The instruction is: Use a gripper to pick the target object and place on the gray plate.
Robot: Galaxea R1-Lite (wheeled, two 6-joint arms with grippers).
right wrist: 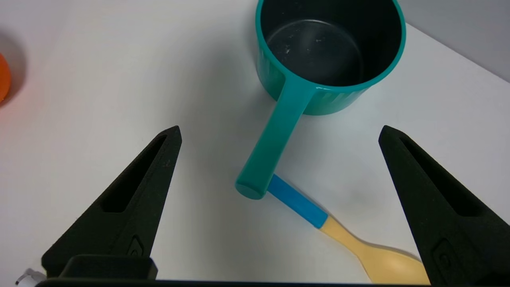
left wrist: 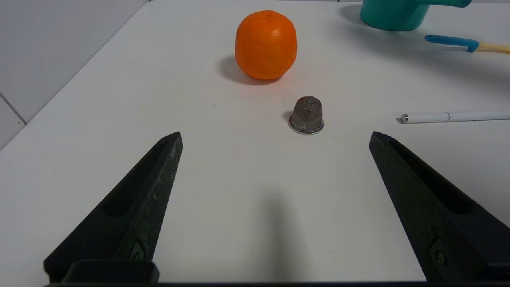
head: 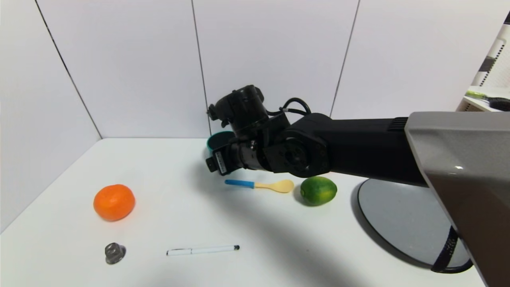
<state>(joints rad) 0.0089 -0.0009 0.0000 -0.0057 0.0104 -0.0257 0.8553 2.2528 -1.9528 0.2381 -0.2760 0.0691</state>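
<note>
The teal saucepan point(right wrist: 330, 48) stands upright on the white table, dark inside and empty, its handle point(right wrist: 275, 147) pointing towards my right gripper point(right wrist: 279, 130). That gripper is open and empty, hovering above the handle, with one jaw on each side and clear of it. In the head view the saucepan point(head: 218, 140) is at the back centre, mostly hidden behind my right arm point(head: 318, 147). The gray plate point(head: 398, 215) lies at the right, partly under that arm. My left gripper point(left wrist: 275, 135) is open and empty, low over the table's front left. The saucepan also shows far off in the left wrist view point(left wrist: 392, 16).
A blue-handled beige spoon point(head: 263, 185) lies just in front of the saucepan, its blue end under the handle tip point(right wrist: 297, 199). A lime point(head: 318, 190) sits next to it. An orange point(head: 114, 202), a coffee capsule point(head: 114, 252) and a white pen point(head: 203, 250) lie at the front left.
</note>
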